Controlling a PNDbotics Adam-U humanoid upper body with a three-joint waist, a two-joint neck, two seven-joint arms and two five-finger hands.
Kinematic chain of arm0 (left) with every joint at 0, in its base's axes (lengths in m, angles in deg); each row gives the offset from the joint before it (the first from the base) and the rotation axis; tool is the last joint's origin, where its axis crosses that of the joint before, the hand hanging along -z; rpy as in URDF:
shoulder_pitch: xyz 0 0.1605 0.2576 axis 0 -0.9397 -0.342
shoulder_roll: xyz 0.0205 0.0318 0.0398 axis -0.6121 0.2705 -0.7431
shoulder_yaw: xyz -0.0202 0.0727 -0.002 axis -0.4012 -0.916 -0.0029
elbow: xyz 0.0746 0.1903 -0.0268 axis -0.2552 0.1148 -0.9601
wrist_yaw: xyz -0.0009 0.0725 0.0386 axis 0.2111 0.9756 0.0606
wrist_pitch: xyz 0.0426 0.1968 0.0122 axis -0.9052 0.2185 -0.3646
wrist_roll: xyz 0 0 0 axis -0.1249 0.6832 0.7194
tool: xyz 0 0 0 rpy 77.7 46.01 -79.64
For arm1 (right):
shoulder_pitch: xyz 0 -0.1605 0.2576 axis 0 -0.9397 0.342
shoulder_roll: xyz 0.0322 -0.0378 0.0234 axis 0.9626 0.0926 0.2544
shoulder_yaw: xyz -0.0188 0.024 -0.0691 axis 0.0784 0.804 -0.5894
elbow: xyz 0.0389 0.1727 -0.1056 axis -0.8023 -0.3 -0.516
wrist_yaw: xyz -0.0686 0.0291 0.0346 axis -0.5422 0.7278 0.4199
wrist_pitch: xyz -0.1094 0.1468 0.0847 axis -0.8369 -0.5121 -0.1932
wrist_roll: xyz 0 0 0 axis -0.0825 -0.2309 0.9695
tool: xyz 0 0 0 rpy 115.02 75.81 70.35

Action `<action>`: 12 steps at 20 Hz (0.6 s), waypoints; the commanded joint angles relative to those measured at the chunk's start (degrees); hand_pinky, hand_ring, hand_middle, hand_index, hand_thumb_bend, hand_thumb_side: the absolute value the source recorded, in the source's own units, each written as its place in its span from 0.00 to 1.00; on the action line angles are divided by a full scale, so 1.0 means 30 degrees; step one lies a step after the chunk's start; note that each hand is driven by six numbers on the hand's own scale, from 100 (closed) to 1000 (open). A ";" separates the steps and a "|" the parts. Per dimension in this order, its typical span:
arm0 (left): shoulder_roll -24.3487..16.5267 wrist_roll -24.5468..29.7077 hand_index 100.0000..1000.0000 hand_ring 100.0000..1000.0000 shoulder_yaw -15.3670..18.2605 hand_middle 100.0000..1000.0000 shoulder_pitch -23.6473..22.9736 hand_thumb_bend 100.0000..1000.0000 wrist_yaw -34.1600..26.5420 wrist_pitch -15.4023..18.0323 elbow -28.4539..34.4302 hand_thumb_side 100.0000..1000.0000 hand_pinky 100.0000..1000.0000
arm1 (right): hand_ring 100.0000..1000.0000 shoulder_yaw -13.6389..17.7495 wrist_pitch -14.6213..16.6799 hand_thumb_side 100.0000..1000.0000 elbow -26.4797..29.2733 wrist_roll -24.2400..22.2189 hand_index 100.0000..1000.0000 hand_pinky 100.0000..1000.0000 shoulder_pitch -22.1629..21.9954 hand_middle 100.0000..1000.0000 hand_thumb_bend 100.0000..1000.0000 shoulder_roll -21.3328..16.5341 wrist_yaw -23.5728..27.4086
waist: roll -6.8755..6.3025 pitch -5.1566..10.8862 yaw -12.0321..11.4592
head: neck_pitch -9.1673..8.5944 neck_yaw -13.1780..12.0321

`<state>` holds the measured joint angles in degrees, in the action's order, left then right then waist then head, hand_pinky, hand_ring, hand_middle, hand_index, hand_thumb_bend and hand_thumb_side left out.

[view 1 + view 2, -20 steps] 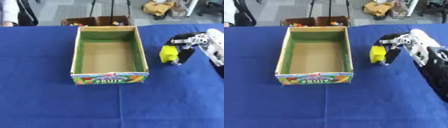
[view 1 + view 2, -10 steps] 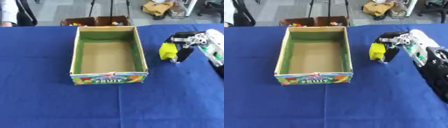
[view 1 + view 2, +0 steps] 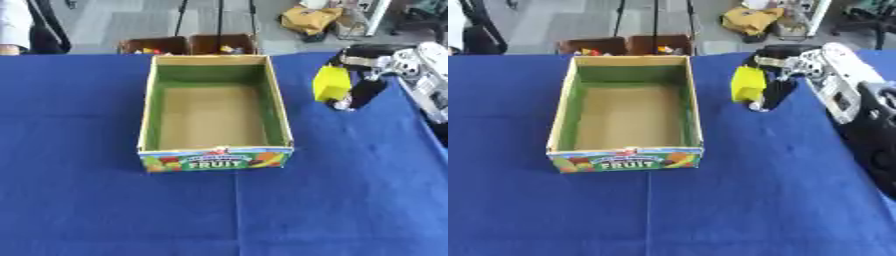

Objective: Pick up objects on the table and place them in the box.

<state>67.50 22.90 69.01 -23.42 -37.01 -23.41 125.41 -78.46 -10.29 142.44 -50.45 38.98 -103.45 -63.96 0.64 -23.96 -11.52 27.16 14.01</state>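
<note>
The box [image 3: 214, 114] sits mid-table, an open cardboard tray with green inner walls, a bare brown floor and a printed fruit label on its near wall; it looks empty. At about 3 o'clock from it, just outside the right wall, the right hand [image 3: 785, 67] has its fingers curled round a yellow block [image 3: 747, 84] (matte, boxy, seemingly rigid), held above the blue cloth-covered table [image 3: 79, 200]. To place it well, carry it toward 9 o'clock, clear of the rim, then lower and release inside.
</note>
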 commanded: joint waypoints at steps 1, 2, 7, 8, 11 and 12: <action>-0.0331 0.0020 0.90 0.77 -0.0053 0.84 0.0125 0.00 -0.0001 -0.0024 0.0363 1.00 0.44 | 0.49 0.0321 0.0022 0.17 0.1221 0.0071 0.56 0.26 0.0744 0.43 0.00 -0.0876 0.0196 | 0.0306 0.0736 0.0010 | -0.0165 -0.0057; -0.0337 0.0024 0.90 0.77 -0.0058 0.84 0.0117 0.00 -0.0007 -0.0029 0.0363 1.00 0.44 | 0.49 0.0286 0.0017 0.17 0.1467 0.0040 0.56 0.26 0.0921 0.43 0.00 -0.0817 0.0172 | 0.0312 0.0750 0.0001 | -0.0163 -0.0050; -0.0349 0.0063 0.90 0.77 -0.0099 0.84 0.0075 0.00 -0.0038 -0.0048 0.0363 1.00 0.44 | 0.49 -0.0118 0.0123 0.19 0.2392 -0.0281 0.56 0.25 0.2200 0.43 0.00 0.0021 -0.0055 | 0.0352 0.0831 -0.0086 | -0.0120 0.0051; -0.0347 0.0078 0.90 0.77 -0.0114 0.84 0.0068 0.00 -0.0046 -0.0045 0.0363 1.00 0.44 | 0.48 -0.0228 0.0108 0.27 0.2519 -0.0366 0.56 0.25 0.2543 0.43 0.00 0.0306 -0.0080 | 0.0375 0.0854 -0.0129 | -0.0119 0.0102; -0.0316 0.0129 0.90 0.77 -0.0162 0.84 0.0043 0.00 -0.0083 -0.0047 0.0363 1.00 0.44 | 0.48 -0.0540 0.0041 0.20 0.2777 -0.0648 0.55 0.25 0.3620 0.42 0.00 0.1385 -0.0176 | 0.0436 0.0909 -0.0260 | -0.0148 0.0244; -0.0308 0.0145 0.90 0.77 -0.0176 0.84 0.0041 0.00 -0.0096 -0.0043 0.0363 1.00 0.44 | 0.48 -0.0636 0.0034 0.20 0.2803 -0.0735 0.55 0.25 0.3923 0.42 0.00 0.1728 -0.0234 | 0.0452 0.0917 -0.0302 | -0.0165 0.0286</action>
<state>67.50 23.09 68.67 -23.55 -37.09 -23.55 125.41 -80.49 -10.17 149.54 -52.28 49.30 -98.27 -64.18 1.26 -23.96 -12.43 27.17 14.59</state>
